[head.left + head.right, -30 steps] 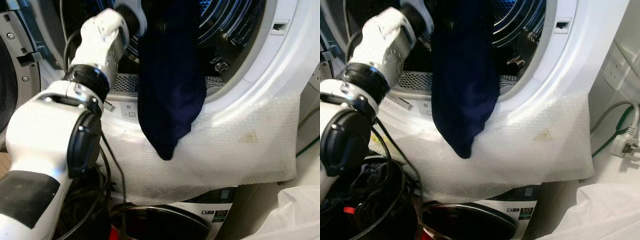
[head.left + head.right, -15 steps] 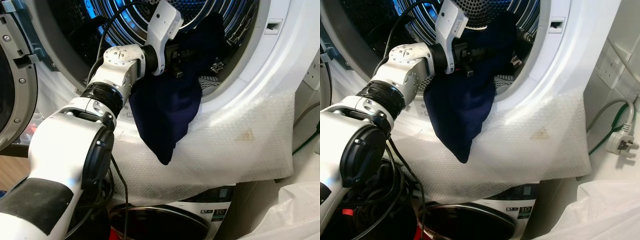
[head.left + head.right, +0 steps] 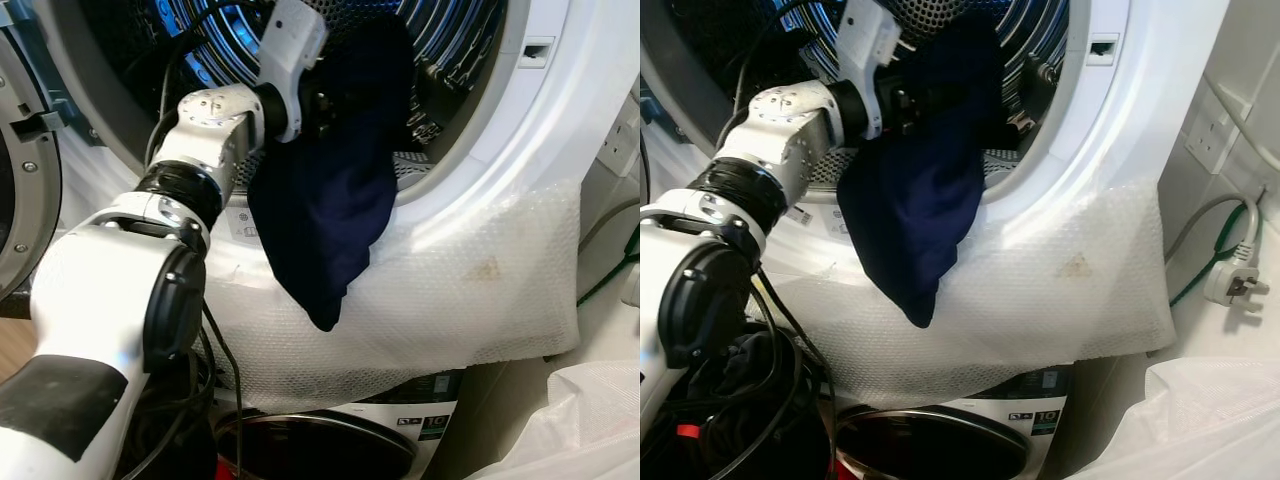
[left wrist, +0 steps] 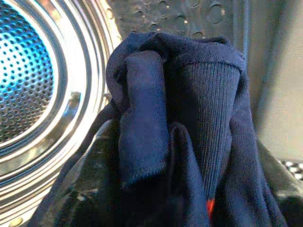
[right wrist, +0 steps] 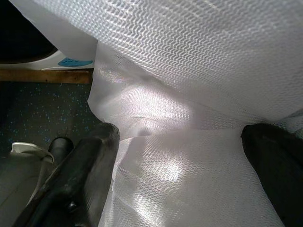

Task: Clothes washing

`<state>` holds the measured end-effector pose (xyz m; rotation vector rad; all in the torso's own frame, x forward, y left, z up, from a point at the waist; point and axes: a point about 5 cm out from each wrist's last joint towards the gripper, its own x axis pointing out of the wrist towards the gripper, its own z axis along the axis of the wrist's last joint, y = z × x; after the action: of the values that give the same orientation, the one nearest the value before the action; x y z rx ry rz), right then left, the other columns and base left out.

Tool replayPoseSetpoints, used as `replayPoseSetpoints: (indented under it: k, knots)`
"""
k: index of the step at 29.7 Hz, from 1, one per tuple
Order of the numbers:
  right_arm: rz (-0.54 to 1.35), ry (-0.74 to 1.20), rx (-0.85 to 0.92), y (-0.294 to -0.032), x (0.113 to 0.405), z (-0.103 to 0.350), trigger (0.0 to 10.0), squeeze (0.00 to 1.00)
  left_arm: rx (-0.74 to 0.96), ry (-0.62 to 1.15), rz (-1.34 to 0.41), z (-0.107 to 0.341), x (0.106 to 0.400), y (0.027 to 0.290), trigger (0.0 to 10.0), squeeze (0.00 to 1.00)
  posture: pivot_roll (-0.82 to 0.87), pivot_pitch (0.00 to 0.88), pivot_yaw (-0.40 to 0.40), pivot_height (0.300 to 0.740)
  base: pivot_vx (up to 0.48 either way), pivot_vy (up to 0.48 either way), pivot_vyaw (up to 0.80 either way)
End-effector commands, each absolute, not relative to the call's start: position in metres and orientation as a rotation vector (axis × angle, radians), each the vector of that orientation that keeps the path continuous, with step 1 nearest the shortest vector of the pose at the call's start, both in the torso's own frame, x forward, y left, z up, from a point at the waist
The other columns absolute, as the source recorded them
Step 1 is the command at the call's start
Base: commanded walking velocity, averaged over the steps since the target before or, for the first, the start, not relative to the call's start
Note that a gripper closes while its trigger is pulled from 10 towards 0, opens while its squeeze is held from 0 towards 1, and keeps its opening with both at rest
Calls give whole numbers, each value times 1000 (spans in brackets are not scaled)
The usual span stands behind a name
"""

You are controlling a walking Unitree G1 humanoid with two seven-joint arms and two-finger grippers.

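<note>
**Left arm at the drum mouth with a dark garment**

While the left gripper (image 3: 335,100) sits at the mouth of the washing machine (image 3: 560,110), it is open around a navy garment (image 3: 330,215). The left wrist view shows bunched folds of the ribbed knit fabric lying between the black fingers (image 4: 94,184), with a tiny red spot low on the cloth.

- Garment: upper part is just inside the round opening; the rest hangs out over the lower rim and tapers to a blunt point against the sheet below.
- Drum (image 3: 455,40): shiny ribbed metal, perforated, lit blue inside.
- Bubble wrap (image 3: 480,290): translucent dimpled sheet draped over the white front panel under the opening, with a small yellowish stain on the right side.
- Door (image 3: 25,150): swung open at the left, grey ring with screw heads.
- Below: a second machine with a dark round window (image 3: 330,445).
- Right side: white plug (image 3: 1230,285) on a grey cable beside a green cable, wall socket (image 3: 1208,140) above.
- Right gripper (image 5: 180,156): fingers spread wide apart, smooth black fingers either side of a woven white plastic bag (image 5: 189,71); not gripping it as far as visible.
</note>
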<state>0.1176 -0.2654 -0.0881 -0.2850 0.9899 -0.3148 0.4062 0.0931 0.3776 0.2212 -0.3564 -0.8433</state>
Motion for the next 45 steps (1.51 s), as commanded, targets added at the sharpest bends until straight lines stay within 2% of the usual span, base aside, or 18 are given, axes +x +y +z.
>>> replayPoseSetpoints:
  k: [1, 9, 20, 23, 25, 45]
  knots:
    - [-344, 1002, -283, -269, 116, -88, 10000, 0, 240, -366, -853, 384, 404, 97, 10000, 1000, -81, 0, 41, 740, 0, 0, 0]
    - [-351, 998, -269, -267, 119, -88, 10000, 0, 250, -384, -886, 387, 402, 115, 10000, 1000, -68, 11, 44, 740, 0, 0, 0]
    - [-331, 1003, -257, -259, 123, -89, 10000, 0, 307, -456, -781, 403, 398, 135, 10000, 1000, -33, 9, 44, 740, 0, 0, 0]
    - [-329, 1001, -254, -257, 125, -89, 10000, 0, 308, -459, -835, 404, 396, 135, 10000, 1000, -32, 7, 45, 740, 0, 0, 0]
    - [-326, 996, -251, -257, 128, -89, 10000, 0, 385, -526, -922, 407, 387, 136, 10000, 1000, -35, 1, 48, 740, 0, 0, 0]
    - [-325, 997, -243, -253, 131, -89, 10000, 0, 362, -712, -928, 424, 362, 156, 10000, 1000, -13, 0, 50, 740, 0, 0, 0]
